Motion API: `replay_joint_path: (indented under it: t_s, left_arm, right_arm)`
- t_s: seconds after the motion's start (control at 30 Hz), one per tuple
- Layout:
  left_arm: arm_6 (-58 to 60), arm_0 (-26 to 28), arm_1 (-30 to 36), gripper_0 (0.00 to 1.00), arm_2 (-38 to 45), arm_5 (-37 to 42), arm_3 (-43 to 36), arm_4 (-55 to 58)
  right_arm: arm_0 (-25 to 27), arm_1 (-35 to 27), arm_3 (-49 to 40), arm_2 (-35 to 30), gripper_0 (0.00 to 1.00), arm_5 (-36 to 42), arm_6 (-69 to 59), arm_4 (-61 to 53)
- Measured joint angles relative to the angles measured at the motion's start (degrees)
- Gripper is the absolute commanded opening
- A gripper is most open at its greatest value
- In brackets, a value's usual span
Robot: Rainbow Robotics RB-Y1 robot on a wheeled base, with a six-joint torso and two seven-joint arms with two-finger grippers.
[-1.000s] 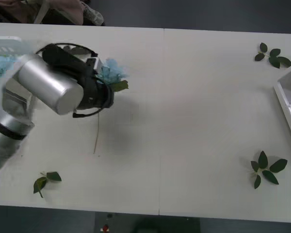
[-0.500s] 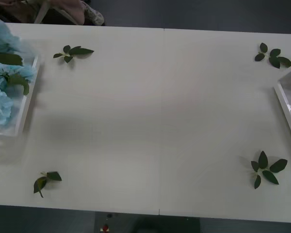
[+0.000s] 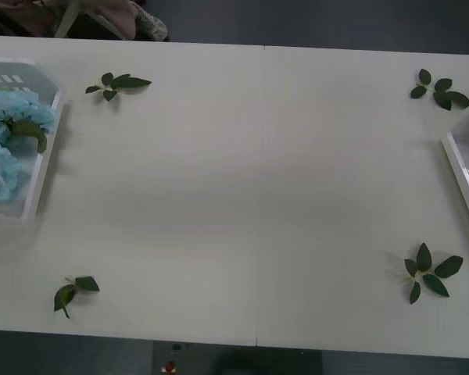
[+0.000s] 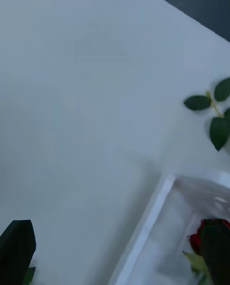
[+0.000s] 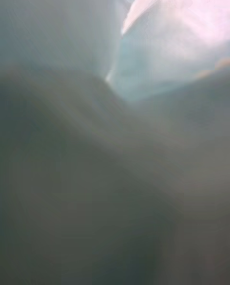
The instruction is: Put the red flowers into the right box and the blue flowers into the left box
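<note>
now, white table (image 3: 258, 203). blue flowers (image 3: 8, 141) lie heaped in left box (image 3: 43, 176) at table's left edge. right box (image 3: 463, 176) at right edge, partly out of frame; red flowers (image 4: 203, 234) inside it, one bloom seen from right wrist. my right gripper (image 4: 115, 254) hovers over box's near corner, black fingers (image 4: 17, 246) spread apart, holding nothing. left wrist view blurred pale blue and grey; cannot tell state of my left jaws. loose leaf sprigs (image 3: 431, 273) scattered on table, apart from both boxes.
</note>
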Motion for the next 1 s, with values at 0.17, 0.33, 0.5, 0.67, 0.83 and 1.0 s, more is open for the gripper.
replay_joint_path:
  t_s: [0.17,0.33,0.5,0.67,0.83,1.0]
  left_arm:
    - [-0.2,0.0,0.0,0.55,0.0,-3.3,4.7,-0.9]
    - [-0.6,0.0,0.0,0.78,0.0,-7.3,8.0,-0.9]
    - [-3.4,0.0,0.0,0.85,0.9,-7.7,8.4,2.5]
    - [-3.4,2.1,0.0,0.85,5.8,-7.6,6.0,12.9]
    - [-3.5,8.3,0.0,0.94,9.1,-6.3,-5.5,24.8]
    - [-3.5,14.3,-0.3,0.97,7.0,-15.5,-15.0,36.2]
  right_arm:
    - [0.0,2.8,-5.6,-0.2,1.0,2.6,6.7,-6.3]
    - [0.0,6.4,-6.1,-2.0,1.0,2.8,11.6,-14.5]
    - [0.0,7.2,-6.1,-1.5,1.0,2.8,13.5,-20.6]
    - [0.0,7.2,-6.1,0.6,1.0,2.8,13.5,-23.4]
    - [-1.7,7.6,-6.1,3.2,1.0,5.6,13.5,-24.0]
    - [-4.9,10.9,-6.1,4.1,1.0,9.3,13.5,-23.7]
